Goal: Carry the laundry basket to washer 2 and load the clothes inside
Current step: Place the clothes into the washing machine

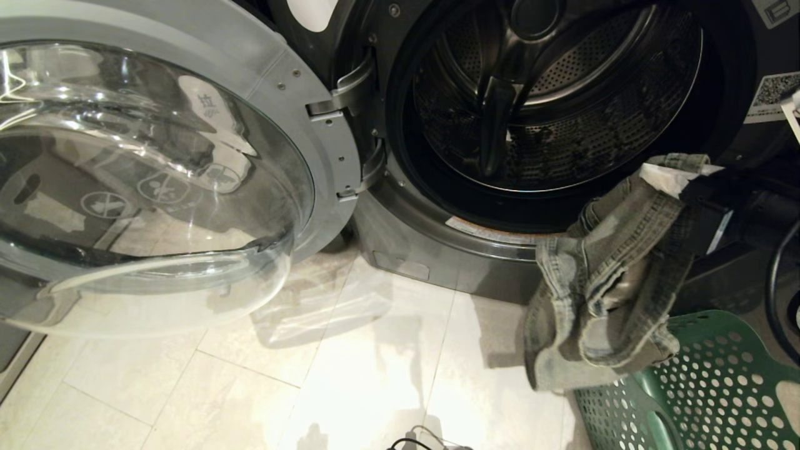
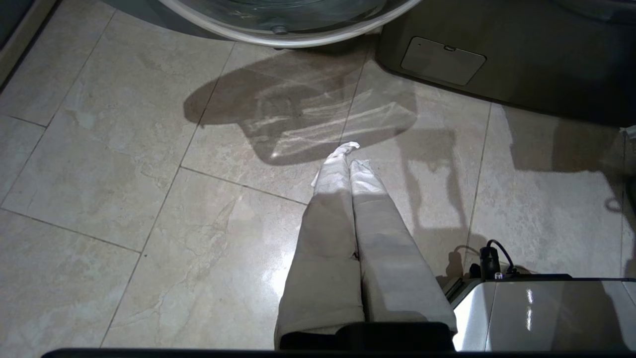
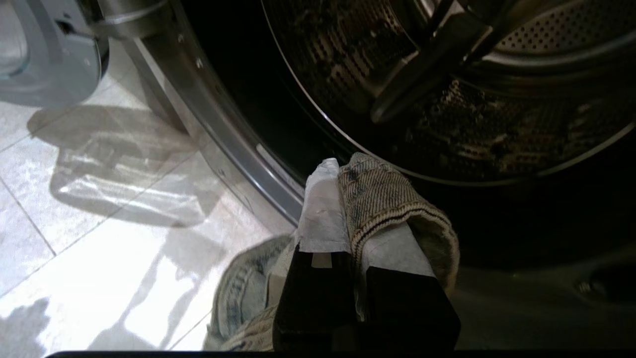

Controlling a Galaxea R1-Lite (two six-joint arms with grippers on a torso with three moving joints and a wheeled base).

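Pale glossy floor tiles (image 1: 350,375) are reflecting light before the dark washer (image 1: 437,250), its glass door (image 1: 156,187) swung open left. The right gripper (image 3: 348,219) is pinching faded denim jeans (image 1: 600,281), hanging lengthwise downward over the green laundry basket (image 1: 719,387) at near right. The left gripper (image 2: 350,164) is sitting closed, empty. Labels are unreadable.

Washer drum (image 1: 562,106): straight ahead, door (image 1: 156,181) swung out to its left. Right claw (image 1: 700,187): at the drum's lower right, clamping a garment (image 1: 600,281) that hangs above the laundry basket (image 1: 706,394). Basket: on the floor (image 1: 350,375), right of centre.
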